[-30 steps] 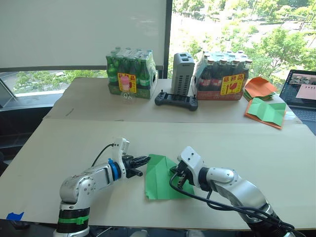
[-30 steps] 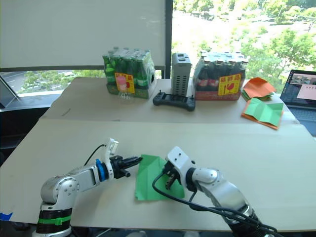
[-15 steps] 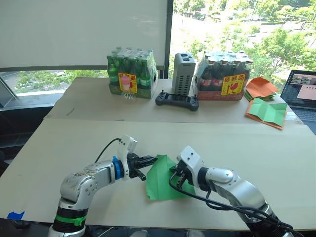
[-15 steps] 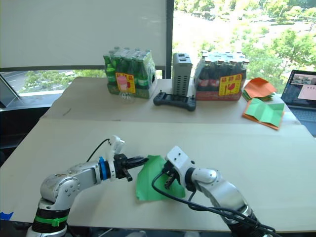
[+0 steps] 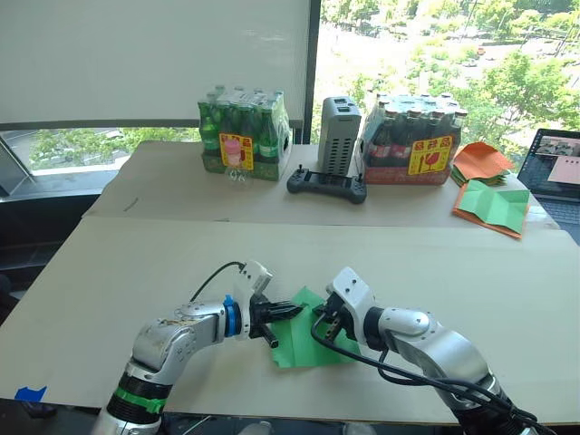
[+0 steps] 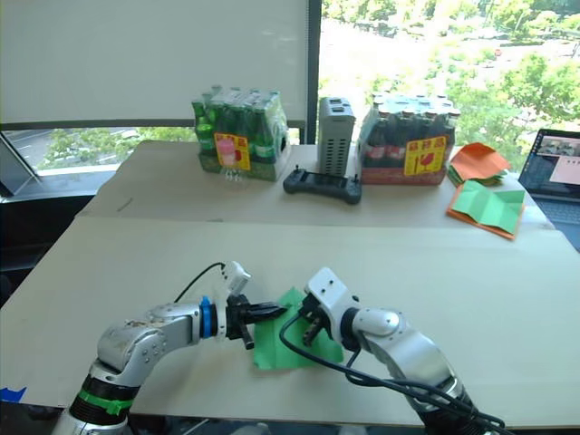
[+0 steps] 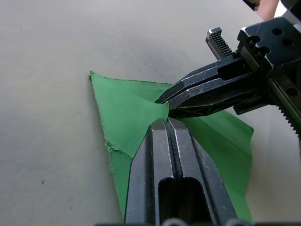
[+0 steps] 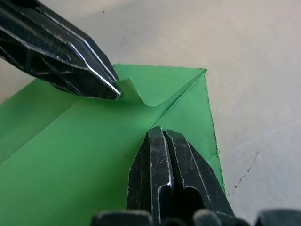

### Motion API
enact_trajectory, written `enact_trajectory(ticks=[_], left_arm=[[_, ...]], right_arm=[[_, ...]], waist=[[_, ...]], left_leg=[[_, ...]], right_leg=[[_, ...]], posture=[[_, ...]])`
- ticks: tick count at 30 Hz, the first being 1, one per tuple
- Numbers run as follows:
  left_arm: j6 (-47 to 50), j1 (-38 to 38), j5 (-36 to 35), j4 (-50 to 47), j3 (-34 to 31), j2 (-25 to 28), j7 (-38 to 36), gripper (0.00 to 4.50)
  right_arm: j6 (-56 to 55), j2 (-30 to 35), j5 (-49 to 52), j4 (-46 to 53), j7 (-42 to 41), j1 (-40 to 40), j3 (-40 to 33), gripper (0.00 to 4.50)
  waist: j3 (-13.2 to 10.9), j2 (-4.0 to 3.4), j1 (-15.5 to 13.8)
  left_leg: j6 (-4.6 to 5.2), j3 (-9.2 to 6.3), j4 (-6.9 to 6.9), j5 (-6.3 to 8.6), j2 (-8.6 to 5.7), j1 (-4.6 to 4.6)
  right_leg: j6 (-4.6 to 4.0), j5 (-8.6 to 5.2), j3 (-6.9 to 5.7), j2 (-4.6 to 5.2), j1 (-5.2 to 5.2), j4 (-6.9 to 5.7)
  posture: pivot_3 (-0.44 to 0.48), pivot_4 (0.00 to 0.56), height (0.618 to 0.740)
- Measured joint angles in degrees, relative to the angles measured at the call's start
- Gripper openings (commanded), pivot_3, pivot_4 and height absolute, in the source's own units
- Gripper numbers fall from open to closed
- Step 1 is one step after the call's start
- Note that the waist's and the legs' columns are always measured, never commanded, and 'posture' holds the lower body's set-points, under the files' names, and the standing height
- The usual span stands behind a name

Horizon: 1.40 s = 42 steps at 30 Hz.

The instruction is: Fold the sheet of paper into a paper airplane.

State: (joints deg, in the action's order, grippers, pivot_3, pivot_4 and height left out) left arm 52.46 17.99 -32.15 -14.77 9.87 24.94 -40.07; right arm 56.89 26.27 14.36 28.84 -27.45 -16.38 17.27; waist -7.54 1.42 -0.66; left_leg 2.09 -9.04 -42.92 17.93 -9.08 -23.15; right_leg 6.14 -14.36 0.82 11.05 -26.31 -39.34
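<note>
Sheet of paper (image 5: pixel 304 328), green, partly folded, lies on the near tan table (image 5: pixel 507 299) between both arms; left gripper (image 5: pixel 292 311) reaches in from the left, right gripper (image 5: pixel 328 324) is on the paper's right part; right eye view matches; left wrist view: left gripper (image 7: pixel 165 123) fingers pressed together, pinching a curled-up paper edge, right fingers (image 7: pixel 207 89) just beyond; right wrist view: right gripper (image 8: pixel 162 133) fingers pressed together, tips down on the paper, pinching nothing visible
</note>
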Motion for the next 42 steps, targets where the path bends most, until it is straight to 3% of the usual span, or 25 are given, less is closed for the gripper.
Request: enact_trajectory(ticks=[12,25,33,36,42], left_arm=[[-8.0,1.3,7.5,2.1,6.4,3.4,-4.4,0.02],[-11.4,2.8,11.7,3.0,8.2,5.0,-8.3,0.02],[-11.2,2.1,11.4,2.1,7.1,5.5,-9.4,2.42],[-9.9,2.2,9.9,2.1,4.0,6.4,-9.5,2.42],[-7.8,5.8,4.6,2.0,-2.3,6.7,-11.0,0.57]], right_arm=[[-0.4,-3.0,-0.1,-2.7,0.6,-3.3,-1.1,0.00],[-6.2,-5.7,-3.6,-9.3,1.3,-5.4,2.2,0.00],[-10.2,-5.4,-6.4,-11.0,1.6,-4.6,2.8,0.00],[-10.9,-5.6,-6.6,-11.2,1.6,-4.2,2.8,0.00],[-11.2,-6.4,-7.4,-11.3,1.6,-3.8,2.7,0.00]], waist=[[0.0,-0.03,0.0],[0.0,-0.05,0.1],[0.0,-0.05,0.1],[0.0,-0.05,0.2],[0.0,-0.05,0.2]], left_leg=[[0.00,-0.01,0.01,0.00,-0.01,-0.04],[0.00,-0.02,0.05,0.00,-0.02,-0.04],[0.00,-0.01,0.05,-0.01,-0.01,-0.01],[0.00,-0.02,0.05,-0.01,0.00,0.00],[0.00,-0.02,0.05,-0.01,-0.01,0.01]], right_leg=[[0.00,0.00,-0.02,0.00,-0.05,0.00],[0.00,0.00,-0.02,0.00,-0.09,0.00],[0.00,0.00,-0.02,-0.01,-0.07,-0.02],[0.00,0.00,-0.01,-0.03,-0.08,-0.05],[0.00,0.00,-0.02,-0.03,-0.07,-0.05]], posture=[[0.000,0.150,0.675],[0.000,0.150,0.675],[0.000,0.150,0.675],[0.000,0.150,0.675],[0.000,0.150,0.675]])
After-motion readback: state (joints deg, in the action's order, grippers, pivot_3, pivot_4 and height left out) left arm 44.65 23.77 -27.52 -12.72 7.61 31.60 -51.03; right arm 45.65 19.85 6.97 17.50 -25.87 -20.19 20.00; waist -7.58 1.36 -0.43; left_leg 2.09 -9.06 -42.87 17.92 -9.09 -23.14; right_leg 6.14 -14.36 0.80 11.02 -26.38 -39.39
